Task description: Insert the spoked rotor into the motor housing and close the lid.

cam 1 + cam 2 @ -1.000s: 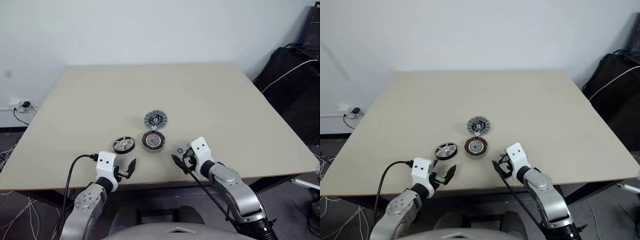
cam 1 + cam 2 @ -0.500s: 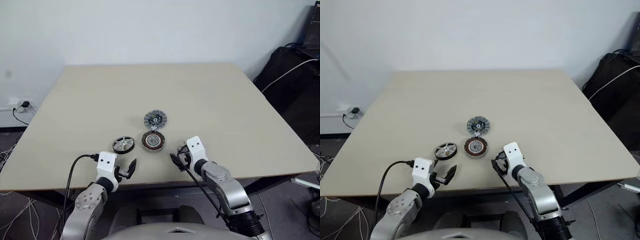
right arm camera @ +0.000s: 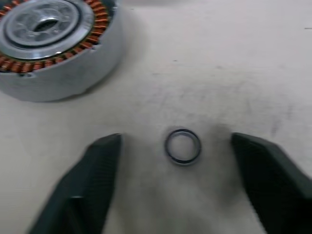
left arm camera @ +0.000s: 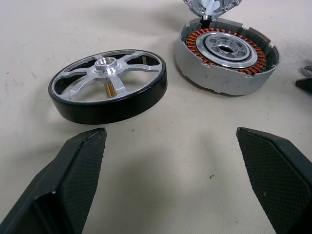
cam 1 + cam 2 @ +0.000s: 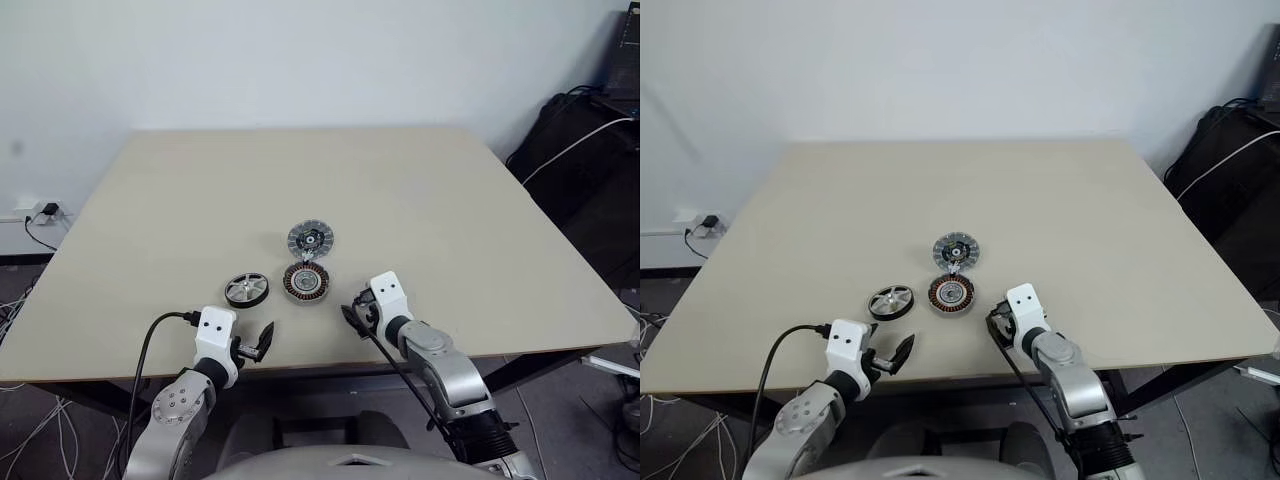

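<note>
Plainly, you have no readable writing or labels on any part. Your motor housing [image 5: 307,283] sits open near the bench [image 5: 450,200] front edge, copper windings showing, nothing inside it. The lid [image 5: 311,239] lies just behind it, seemingly touching. The spoked rotor [image 5: 247,289] rests flat just to its left, apart from it. Your left claw [image 4: 170,146] is spread wide and empty, facing the rotor. Your right claw [image 3: 175,146] stands parted and holding nothing, straddling a small metal ring [image 3: 183,146] beside the housing. Wide bare bench lies beyond the parts.
</note>
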